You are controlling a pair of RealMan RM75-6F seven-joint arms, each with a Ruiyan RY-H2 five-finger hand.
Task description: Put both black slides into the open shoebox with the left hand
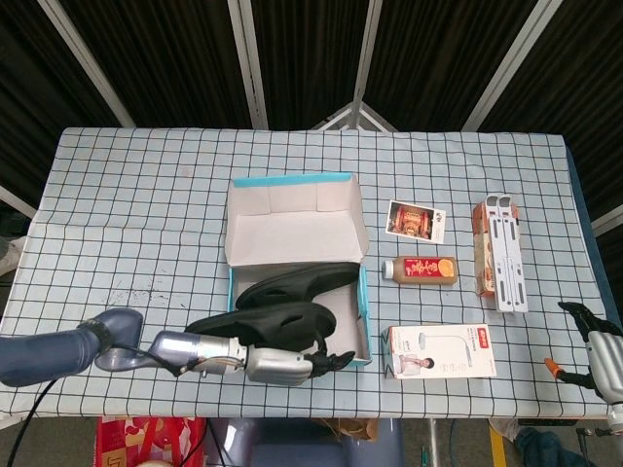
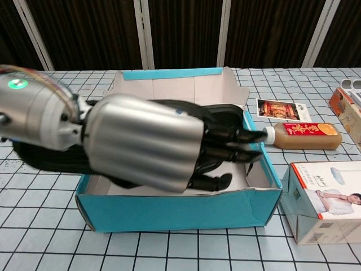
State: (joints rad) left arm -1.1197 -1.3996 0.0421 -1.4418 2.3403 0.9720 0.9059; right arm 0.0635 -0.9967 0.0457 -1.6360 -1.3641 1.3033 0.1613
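One black slide [image 1: 297, 280] lies inside the open shoebox [image 1: 297, 233], beyond the left hand [image 1: 282, 366], stretching across the box's width. The second black slide [image 1: 263, 321] is held by the left hand, its fingers [image 2: 225, 148] curled around the shoe's front part; this slide sits partly over the box's near-left corner, with its heel end sticking out past the left wall toward the forearm. In the chest view the hand's silver back fills the space above the box's near wall, dark fingertips pointing toward the box's right wall. Just past those fingertips, outside the box, a bottle [image 1: 421, 269] with a red label lies on its side on the checked tabletop [image 1: 146, 195], with a small picture card [image 1: 416, 220] beyond it. A white product box [image 1: 441, 351] stands near the fingertip side of the hand. Well apart, a white folding stand [image 1: 504, 251] rests on top of an orange carton [image 1: 482, 248]. The right hand [image 1: 602, 360] shows only at the frame's edge, and whether its fingers are spread or closed cannot be told.
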